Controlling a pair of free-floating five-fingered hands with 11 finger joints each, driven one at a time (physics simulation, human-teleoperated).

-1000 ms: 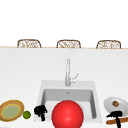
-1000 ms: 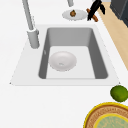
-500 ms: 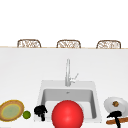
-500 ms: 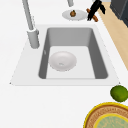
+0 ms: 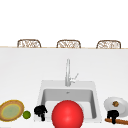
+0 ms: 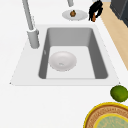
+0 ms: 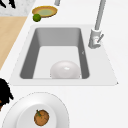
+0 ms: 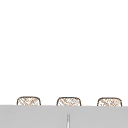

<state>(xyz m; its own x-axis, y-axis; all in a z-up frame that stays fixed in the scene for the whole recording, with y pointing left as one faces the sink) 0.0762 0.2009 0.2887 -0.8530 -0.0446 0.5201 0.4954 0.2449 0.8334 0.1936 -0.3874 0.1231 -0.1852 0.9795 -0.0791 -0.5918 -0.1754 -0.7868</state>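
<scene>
You were looking at a white surface that ran wide around a pale grey sink with a tall chrome faucet. Behind its far edge stood three woven chair backs in a row, against a plain white, evenly lit backdrop. In the left side view a strip of light wooden floor ran along the surface's front edge.

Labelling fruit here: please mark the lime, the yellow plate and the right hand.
lime (image 5: 26, 114), front view, its middle.
yellow plate (image 5: 11, 110), front view, its green centre.
right hand (image 5: 113, 115), front view, its palm.
</scene>
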